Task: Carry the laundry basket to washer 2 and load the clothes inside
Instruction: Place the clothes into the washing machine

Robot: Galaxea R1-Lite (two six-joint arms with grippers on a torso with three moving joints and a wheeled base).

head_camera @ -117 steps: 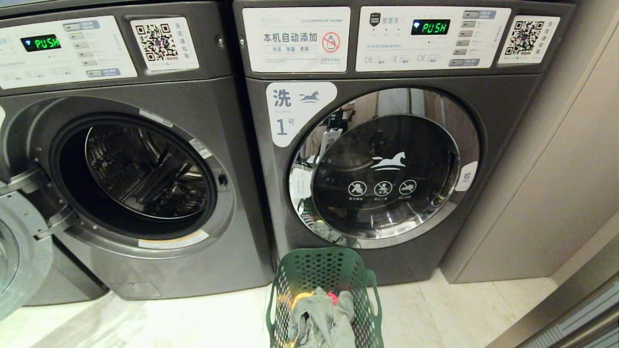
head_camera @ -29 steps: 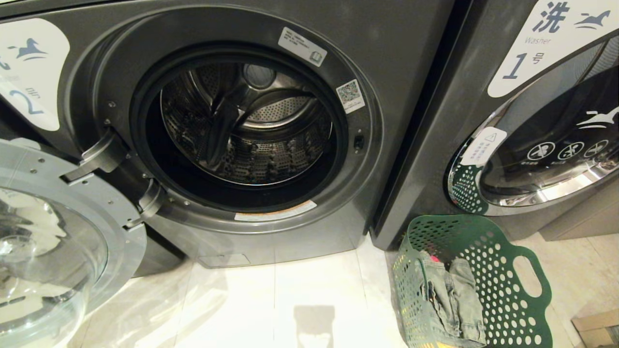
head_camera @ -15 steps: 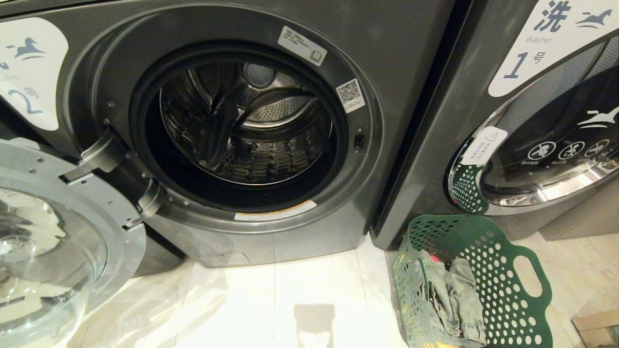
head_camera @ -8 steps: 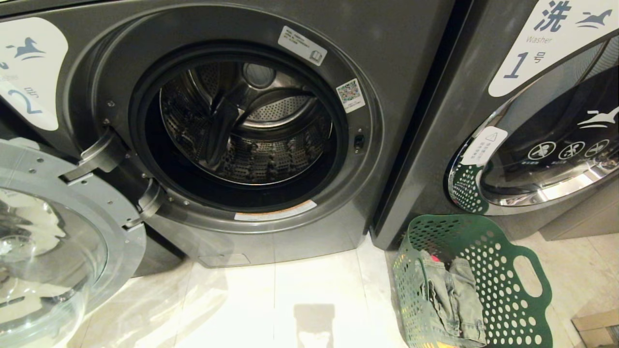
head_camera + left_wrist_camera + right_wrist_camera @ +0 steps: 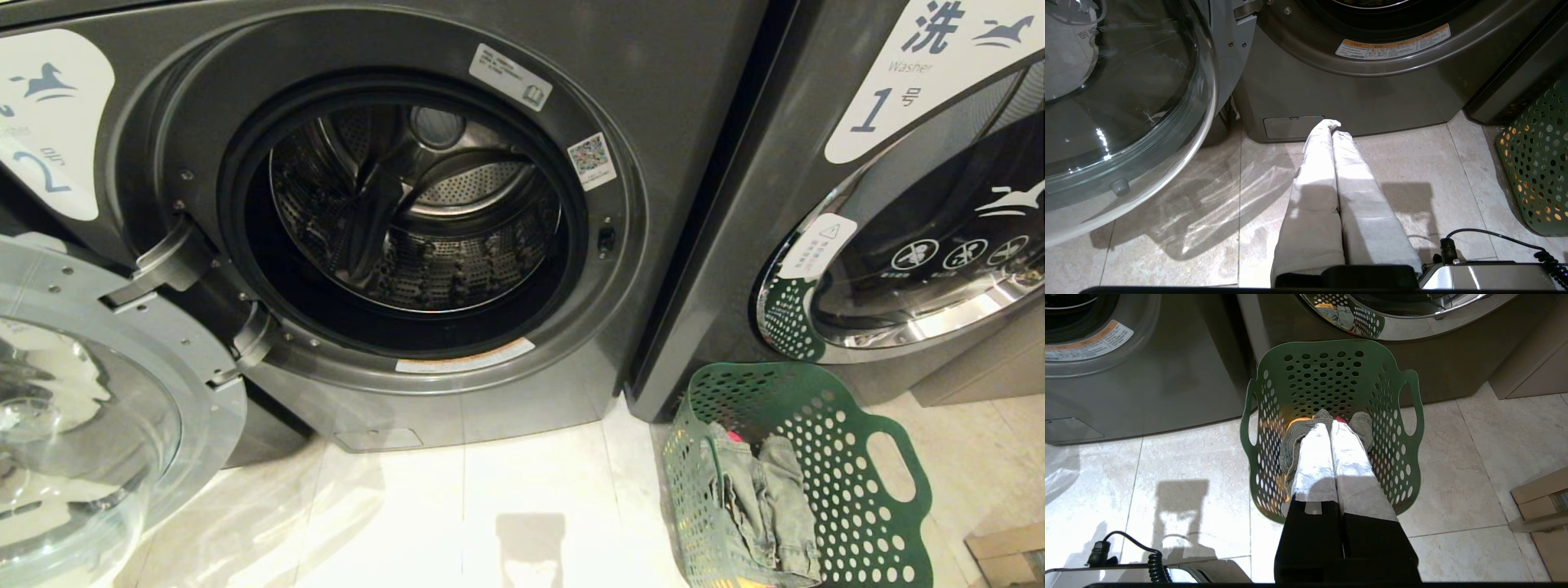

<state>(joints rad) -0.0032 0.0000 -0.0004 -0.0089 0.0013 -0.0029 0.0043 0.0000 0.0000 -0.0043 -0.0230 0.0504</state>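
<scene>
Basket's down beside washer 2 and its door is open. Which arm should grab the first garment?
Right, probably. Its end effector hangs shut directly above the clothes in the basket; the left end effector hangs over bare floor.

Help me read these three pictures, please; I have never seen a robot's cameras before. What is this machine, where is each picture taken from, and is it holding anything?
It is a wheeled robot with two arms, standing in a laundry room. The wide picture comes from a camera on its head, looking down at washer 2, whose door is swung open, and at washer 1 beside it, which is closed. The other two pictures come from cameras on its wrists, looking along the fingers.

In the left wrist view the left gripper, wrapped in pale cloth, hangs shut over the tiled floor before washer 2, holding nothing. In the right wrist view the right gripper, also shut and empty, hangs above the laundry basket. The green basket stands on the floor before washer 1, with the clothes inside it.
</scene>
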